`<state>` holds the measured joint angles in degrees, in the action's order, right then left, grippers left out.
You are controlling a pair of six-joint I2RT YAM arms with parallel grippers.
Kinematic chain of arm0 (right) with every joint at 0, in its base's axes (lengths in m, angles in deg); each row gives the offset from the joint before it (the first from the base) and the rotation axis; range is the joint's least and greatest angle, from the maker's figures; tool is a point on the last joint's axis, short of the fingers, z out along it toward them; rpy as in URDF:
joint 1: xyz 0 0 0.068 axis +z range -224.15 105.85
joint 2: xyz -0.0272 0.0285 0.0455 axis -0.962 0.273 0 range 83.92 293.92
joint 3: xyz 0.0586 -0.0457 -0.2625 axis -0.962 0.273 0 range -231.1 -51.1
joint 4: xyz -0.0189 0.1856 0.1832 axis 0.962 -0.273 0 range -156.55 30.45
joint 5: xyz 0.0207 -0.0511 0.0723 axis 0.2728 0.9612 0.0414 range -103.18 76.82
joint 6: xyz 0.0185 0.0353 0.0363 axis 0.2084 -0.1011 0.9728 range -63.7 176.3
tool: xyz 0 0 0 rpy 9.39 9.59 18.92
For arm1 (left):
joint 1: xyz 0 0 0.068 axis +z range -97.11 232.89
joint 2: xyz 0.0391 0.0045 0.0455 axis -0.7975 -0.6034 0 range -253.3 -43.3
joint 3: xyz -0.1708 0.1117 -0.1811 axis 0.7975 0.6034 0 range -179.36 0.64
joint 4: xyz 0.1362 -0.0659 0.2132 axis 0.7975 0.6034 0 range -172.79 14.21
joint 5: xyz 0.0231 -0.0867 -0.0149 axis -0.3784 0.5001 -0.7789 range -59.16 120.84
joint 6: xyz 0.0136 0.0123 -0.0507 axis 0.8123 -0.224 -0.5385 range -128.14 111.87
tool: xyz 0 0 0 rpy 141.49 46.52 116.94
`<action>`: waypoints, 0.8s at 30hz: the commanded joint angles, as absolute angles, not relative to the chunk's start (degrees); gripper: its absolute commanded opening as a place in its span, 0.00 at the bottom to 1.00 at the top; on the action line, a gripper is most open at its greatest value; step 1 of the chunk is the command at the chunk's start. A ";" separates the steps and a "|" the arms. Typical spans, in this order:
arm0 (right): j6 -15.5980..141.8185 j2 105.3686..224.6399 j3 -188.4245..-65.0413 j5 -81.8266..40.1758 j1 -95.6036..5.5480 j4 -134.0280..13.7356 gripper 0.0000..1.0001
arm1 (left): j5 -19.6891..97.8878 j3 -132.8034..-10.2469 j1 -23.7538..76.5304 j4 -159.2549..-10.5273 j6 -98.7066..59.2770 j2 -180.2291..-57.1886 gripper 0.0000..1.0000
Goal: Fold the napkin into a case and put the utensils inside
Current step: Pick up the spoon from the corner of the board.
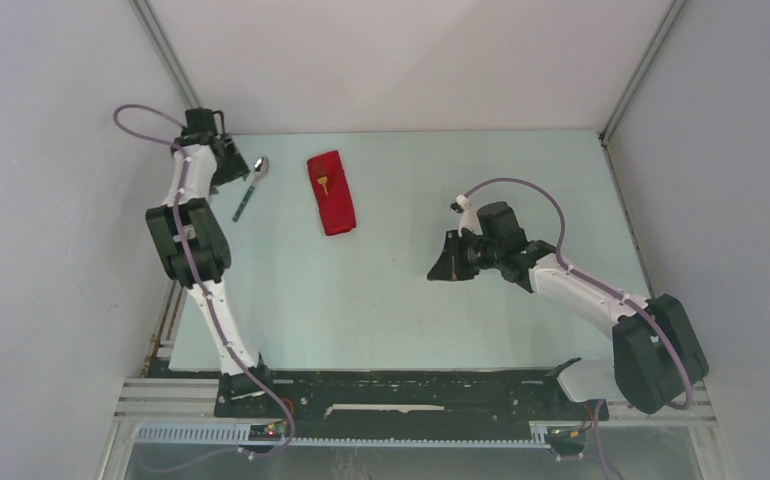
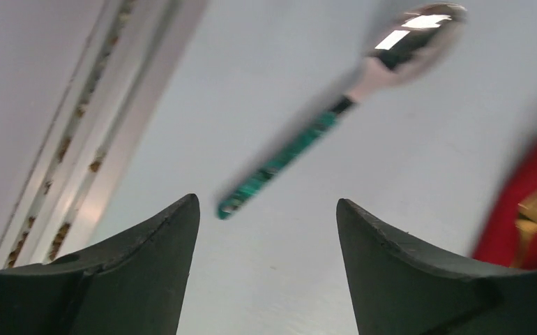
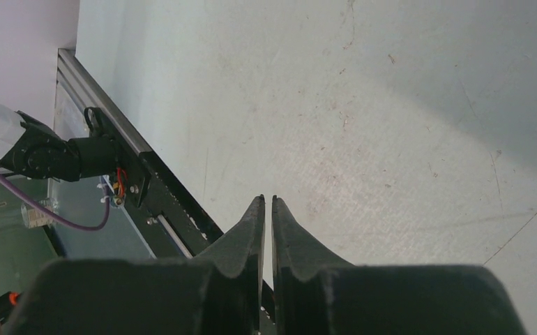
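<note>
Just ahead of the left gripper [image 2: 267, 202], in line with the gap of its spread jaws, the spoon [image 2: 335, 112] lies on the tabletop [image 2: 252, 84]. The frame rail [image 2: 91, 125] crowds its left and the red case [image 2: 531, 195] its right. Bare tabletop lies ahead of the right gripper [image 3: 267, 199], with a black base bar [image 3: 168, 209] to its left.

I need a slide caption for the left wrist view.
Teal-handled spoon lies ahead of the open left jaws; red case at right edge.

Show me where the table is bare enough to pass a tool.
Bare: the wide near strip between the red case and the base rail, plus the far-right corner. Crowded: far left, where spoon, left tool and case sit close.
</note>
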<state>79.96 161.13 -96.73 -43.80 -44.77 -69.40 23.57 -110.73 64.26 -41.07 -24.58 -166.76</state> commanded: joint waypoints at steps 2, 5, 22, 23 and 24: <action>78.71 158.83 -96.42 -45.11 -44.66 -67.98 0.14 | 25.47 -116.96 67.66 -34.54 -25.30 -173.54 0.78; 78.78 158.93 -96.05 -45.77 -45.07 -67.17 0.13 | 26.21 -124.19 67.92 -28.56 -25.11 -179.29 0.76; 78.67 157.43 -95.97 -45.39 -45.20 -67.96 0.12 | 25.14 -120.07 63.98 -26.48 -25.01 -181.46 0.14; 78.55 157.41 -95.98 -45.02 -45.04 -68.11 0.12 | 25.14 -118.83 63.45 -27.06 -25.01 -180.22 0.07; 78.56 157.51 -96.01 -44.66 -44.86 -68.22 0.12 | 24.98 -117.28 62.84 -27.85 -25.12 -178.75 0.01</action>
